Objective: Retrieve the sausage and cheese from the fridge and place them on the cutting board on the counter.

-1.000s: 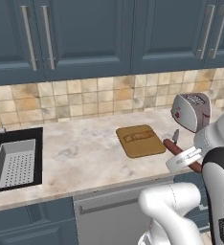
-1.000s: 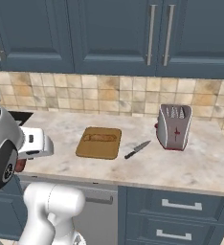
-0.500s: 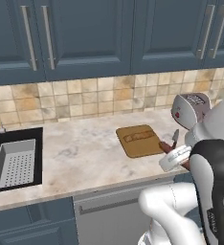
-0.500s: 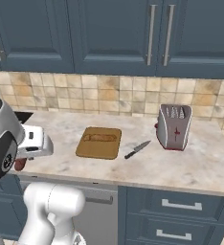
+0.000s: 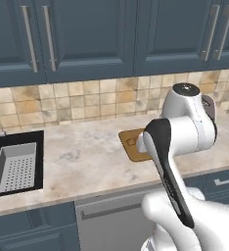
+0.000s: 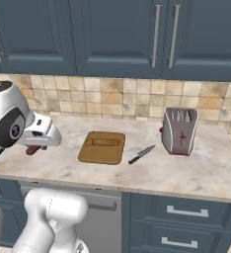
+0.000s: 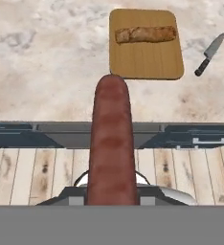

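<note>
Blue cabinets and a tiled backsplash run behind the beige counter [image 6: 196, 168], where the cutting board [image 6: 102, 147] lies with a brownish roll-shaped item [image 6: 103, 142] at its far edge. The gripper [image 7: 112, 191] is clamped on the sausage [image 7: 112, 148] — held out past the counter's front edge, well short of the board. The carry seems in hand; next it must reach forward and lower onto the board's bare near half. A knife [image 6: 141, 154] lies just beside the board, a toaster [image 6: 179, 131] beyond it, neither blocking the way.
</note>
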Controlling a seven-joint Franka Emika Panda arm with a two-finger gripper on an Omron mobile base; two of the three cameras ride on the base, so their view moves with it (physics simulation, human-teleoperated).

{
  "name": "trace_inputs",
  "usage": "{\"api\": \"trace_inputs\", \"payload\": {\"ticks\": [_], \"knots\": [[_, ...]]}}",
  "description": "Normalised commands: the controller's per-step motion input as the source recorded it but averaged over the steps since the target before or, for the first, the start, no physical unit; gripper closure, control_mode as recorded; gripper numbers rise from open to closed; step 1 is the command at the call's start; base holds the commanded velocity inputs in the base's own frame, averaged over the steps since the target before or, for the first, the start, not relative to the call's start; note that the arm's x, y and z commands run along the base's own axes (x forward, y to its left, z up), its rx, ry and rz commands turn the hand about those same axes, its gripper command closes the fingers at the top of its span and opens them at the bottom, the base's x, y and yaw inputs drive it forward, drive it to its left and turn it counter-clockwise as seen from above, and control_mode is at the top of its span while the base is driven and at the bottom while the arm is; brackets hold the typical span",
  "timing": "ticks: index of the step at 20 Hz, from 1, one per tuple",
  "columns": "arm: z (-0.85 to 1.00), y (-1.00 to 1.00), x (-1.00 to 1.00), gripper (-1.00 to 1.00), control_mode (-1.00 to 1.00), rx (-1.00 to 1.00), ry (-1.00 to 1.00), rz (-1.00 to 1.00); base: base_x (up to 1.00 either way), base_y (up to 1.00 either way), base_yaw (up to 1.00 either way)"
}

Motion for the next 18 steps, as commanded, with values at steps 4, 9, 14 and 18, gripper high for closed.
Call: {"api": "trace_inputs", "payload": {"ticks": [4,9,14,18], "knots": [[-0.44,-0.18,0.67,1.0,-1.0,-0.01,0.04,-0.38,0.0,0.0,0.0],[-0.56,-0.14,0.2,1.0,-1.0,0.0,0.0,-0.47,0.0,0.0,0.0],[-0.36,-0.05,0.0,1.0,-1.0,0.0,0.02,-0.56,0.0,0.0,0.0],[-0.04,-0.19,0.0,1.0,-1.0,0.04,0.0,-0.44,0.0,0.0,0.0]]}}
